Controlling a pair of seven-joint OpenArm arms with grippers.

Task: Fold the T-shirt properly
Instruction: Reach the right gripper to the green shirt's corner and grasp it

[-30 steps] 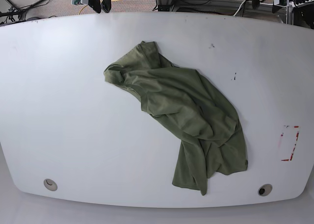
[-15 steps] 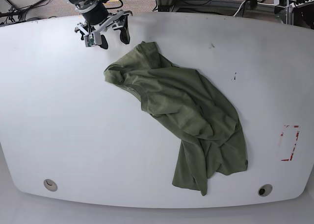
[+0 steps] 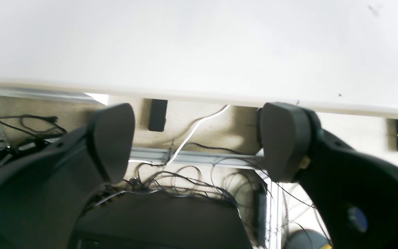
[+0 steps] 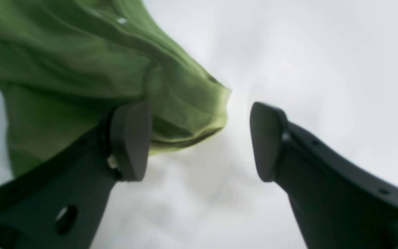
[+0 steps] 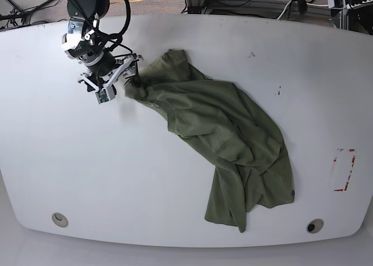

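Observation:
The olive-green T-shirt [image 5: 227, 132] lies crumpled on the white table [image 5: 58, 161], running from upper left to lower right. My right gripper [image 5: 121, 81] is open at the shirt's upper-left tip. In the right wrist view the right gripper [image 4: 199, 138] has its jaws wide apart, and a bunched fold of the T-shirt [image 4: 81, 69] lies by the left finger [image 4: 130, 138], partly between the jaws. My left gripper [image 3: 195, 138] is open and empty, off the table past its far edge [image 3: 199, 90]. The shirt is out of the left wrist view.
A red-marked patch [image 5: 344, 170] lies on the table at the right. Two round holes [image 5: 59, 219] [image 5: 315, 225] sit near the front edge. Small dark marks [image 5: 278, 91] lie right of the shirt. Cables [image 3: 185, 173] and frames lie on the floor past the far edge.
My right arm has come from the far edge down over the table to the shirt's upper-left tip, jaws open. The shirt has not moved.

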